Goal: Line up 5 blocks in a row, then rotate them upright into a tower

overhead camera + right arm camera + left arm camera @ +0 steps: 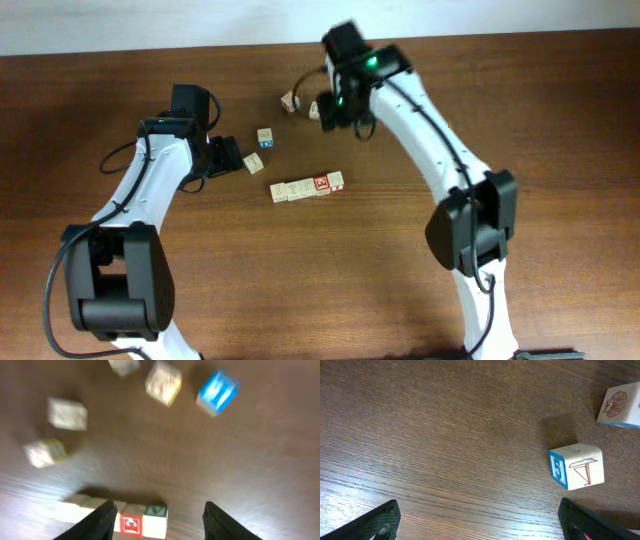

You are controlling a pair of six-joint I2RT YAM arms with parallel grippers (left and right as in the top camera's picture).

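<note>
The blocks (307,187) lie in a short row at mid-table, and one of them has a red-and-white top (322,183). My right gripper (332,110) hangs above the far side of the table, away from the row. In the blurred right wrist view it (159,505) is open and grips nothing. The row's red-faced block (131,525) and a green-marked block (156,511) show low between its fingers. My left gripper (228,155) sits left of the row. It (479,505) is wide open over bare wood.
A blue-faced cube (254,162) and a tan cube (265,136) lie by the left gripper. Two more loose cubes (291,101) (316,109) sit beside the right gripper. The left wrist view shows a cube with a blue side (577,466) and a shell-printed cube (620,405).
</note>
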